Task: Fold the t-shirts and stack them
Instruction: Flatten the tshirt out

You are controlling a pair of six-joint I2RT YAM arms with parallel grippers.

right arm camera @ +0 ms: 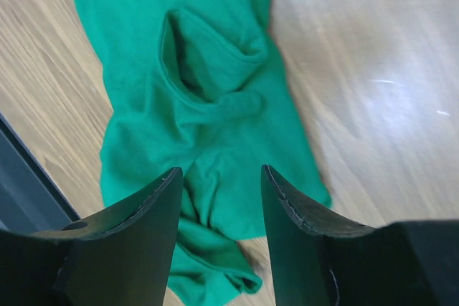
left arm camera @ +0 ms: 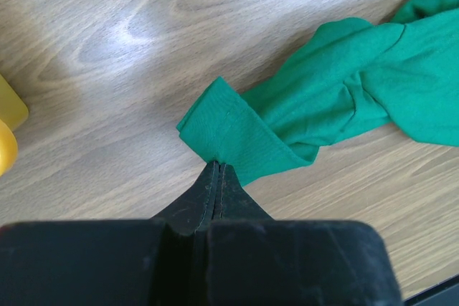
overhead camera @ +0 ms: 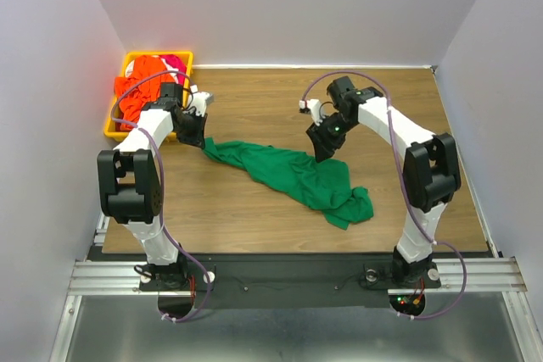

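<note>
Bin [overhead camera: 113, 127]: upper left of top view, partly hidden by left arm; orange t-shirt [overhead camera: 144, 95] heaped inside, red-pink t-shirt [overhead camera: 176, 63] barely showing.
Left gripper [left arm camera: 217, 168]: arm reached forward, jaws pinching corner of green t-shirt [overhead camera: 297, 177].
Green t-shirt: crumpled, diagonal across table [overhead camera: 254, 99] centre.
Right gripper [right arm camera: 221, 171]: angled down over cloth, jaws spread.

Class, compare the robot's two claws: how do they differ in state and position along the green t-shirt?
The left claw is shut on the green t-shirt; the right claw is open, gripping nothing. The left claw sits at the end nearer the yellow bin; the right claw hangs over its middle. Both are black.
</note>
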